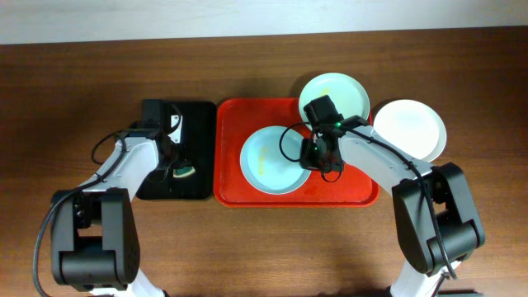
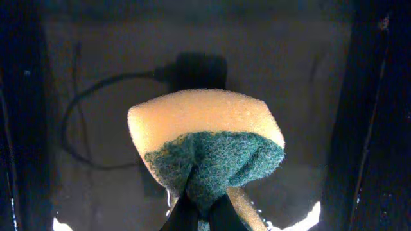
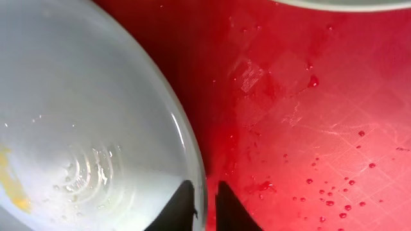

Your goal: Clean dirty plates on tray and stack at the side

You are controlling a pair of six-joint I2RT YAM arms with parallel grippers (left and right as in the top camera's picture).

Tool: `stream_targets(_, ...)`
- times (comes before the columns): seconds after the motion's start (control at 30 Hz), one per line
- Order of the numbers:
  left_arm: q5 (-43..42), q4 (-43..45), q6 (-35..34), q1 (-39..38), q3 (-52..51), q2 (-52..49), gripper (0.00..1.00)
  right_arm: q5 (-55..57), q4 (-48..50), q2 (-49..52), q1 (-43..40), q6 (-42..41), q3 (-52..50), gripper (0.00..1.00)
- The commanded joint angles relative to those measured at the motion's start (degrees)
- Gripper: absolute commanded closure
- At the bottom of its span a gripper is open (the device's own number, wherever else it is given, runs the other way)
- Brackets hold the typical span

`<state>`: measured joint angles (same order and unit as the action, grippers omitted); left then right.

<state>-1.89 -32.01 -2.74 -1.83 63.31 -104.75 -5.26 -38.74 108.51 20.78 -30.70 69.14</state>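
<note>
A pale blue plate [image 1: 272, 161] with yellow smears lies on the red tray [image 1: 346, 194]. My right gripper [image 1: 316, 157] is slightly open around this plate's right rim; in the right wrist view the fingers [image 3: 204, 202] straddle the rim of the blue plate [image 3: 77, 128] above the wet red tray [image 3: 308, 128]. A pale mint green plate [image 1: 342, 91] overlaps the tray's top right corner. A white plate [image 1: 412, 128] lies on the table to the right of the tray. My left gripper [image 1: 177, 165] is shut on a yellow and green sponge [image 2: 205, 144] over the black tray [image 1: 198, 124].
The black tray [image 2: 77, 77] sits to the left of the red tray and touches it. Water drops lie on the red tray. Bare wooden table [image 1: 264, 247] lies in front of and behind the trays.
</note>
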Motion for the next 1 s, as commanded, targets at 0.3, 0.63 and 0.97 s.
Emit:
stream_targets(0.3,0.63,1.33,3.65,-0.04,-0.44,-0.55,1.0,-0.04,-9.97,0.83,-0.28,13.99,9.84,0.64)
stream_targets(0.63,0.66,1.44,3.65,-0.04,-0.44,-5.07,1.0,5.03,-8.37,0.83,-0.28,14.45,9.84,0.32)
stream_targets(0.97,0.83,2.27,3.65,-0.04,-0.44,-5.07,1.0,5.09,-8.35,0.83,-0.17,14.16,8.87,0.66)
